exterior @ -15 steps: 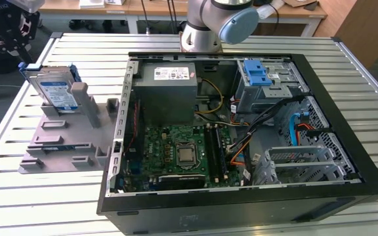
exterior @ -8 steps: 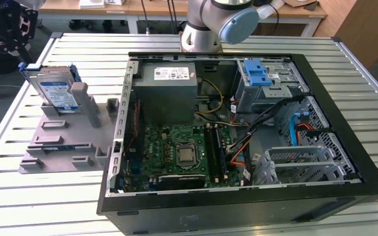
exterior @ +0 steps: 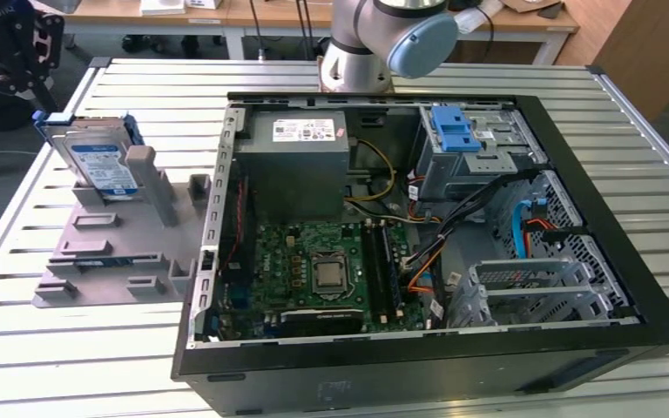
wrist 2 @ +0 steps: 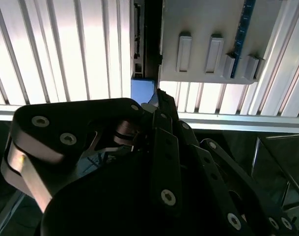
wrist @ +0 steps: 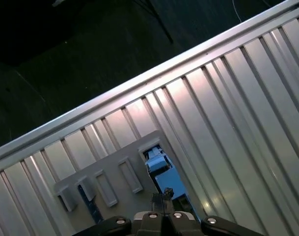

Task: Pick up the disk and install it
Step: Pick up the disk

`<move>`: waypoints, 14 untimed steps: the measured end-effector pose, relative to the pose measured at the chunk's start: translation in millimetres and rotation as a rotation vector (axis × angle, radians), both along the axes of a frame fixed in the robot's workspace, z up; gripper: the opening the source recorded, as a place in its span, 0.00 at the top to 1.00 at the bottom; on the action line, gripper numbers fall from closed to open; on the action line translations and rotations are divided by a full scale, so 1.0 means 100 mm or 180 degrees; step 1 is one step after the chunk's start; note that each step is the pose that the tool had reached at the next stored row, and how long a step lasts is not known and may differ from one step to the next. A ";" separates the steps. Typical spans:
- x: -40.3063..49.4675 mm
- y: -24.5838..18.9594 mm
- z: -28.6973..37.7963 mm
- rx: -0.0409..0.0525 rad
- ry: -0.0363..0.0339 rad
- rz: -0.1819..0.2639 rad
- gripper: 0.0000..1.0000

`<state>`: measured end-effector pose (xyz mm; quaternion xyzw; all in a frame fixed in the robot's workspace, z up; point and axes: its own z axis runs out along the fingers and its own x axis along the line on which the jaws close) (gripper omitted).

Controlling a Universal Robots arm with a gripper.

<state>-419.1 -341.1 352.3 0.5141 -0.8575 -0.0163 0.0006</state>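
The disk (exterior: 100,161) is standing in a grey holder (exterior: 114,252) near one edge of the desk (exterior: 79,366), not yet picked up; the gripper (wrist: 164,194), pressed together and empty, is hovering above it.

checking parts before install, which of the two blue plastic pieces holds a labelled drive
The disk propped upright in the grey holder at the exterior view's left. The blue latch inside the computer case is bare plastic.

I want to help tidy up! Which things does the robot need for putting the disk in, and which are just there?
Needed: the disk, the gripper, the open computer case.
Just there: the power supply, the motherboard, the cables.
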 end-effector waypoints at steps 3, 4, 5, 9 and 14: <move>0.000 0.000 -0.001 0.0000 -0.0005 0.0124 0.89; 0.000 0.000 -0.001 0.0000 -0.0007 0.0170 0.89; 0.000 0.000 -0.002 0.0001 -0.0009 0.0215 0.89; 0.000 0.000 -0.007 0.0002 -0.0013 0.0412 0.89; 0.000 0.000 -0.022 0.0002 -0.0013 0.0692 0.89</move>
